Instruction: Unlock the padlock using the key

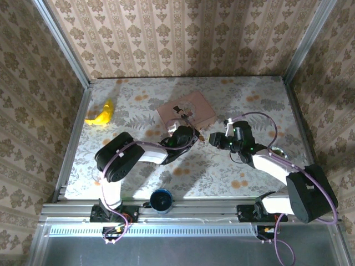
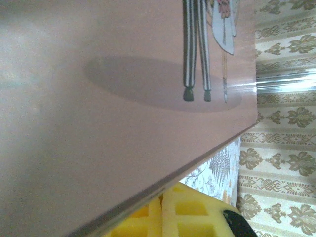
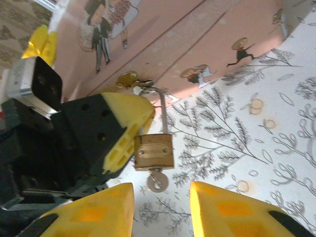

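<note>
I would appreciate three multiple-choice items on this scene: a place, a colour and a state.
1. The box is: A blue; B pink; C green.
2. The right claw is: A open; B shut on the box; C shut on the key.
3. The key sits: A on the box; B in the keyhole of the padlock; C in the right claw.
Answers: B, its lid is pink; A, its fingers stand apart, clamping nothing; B, it sticks out beneath the brass body.
</note>
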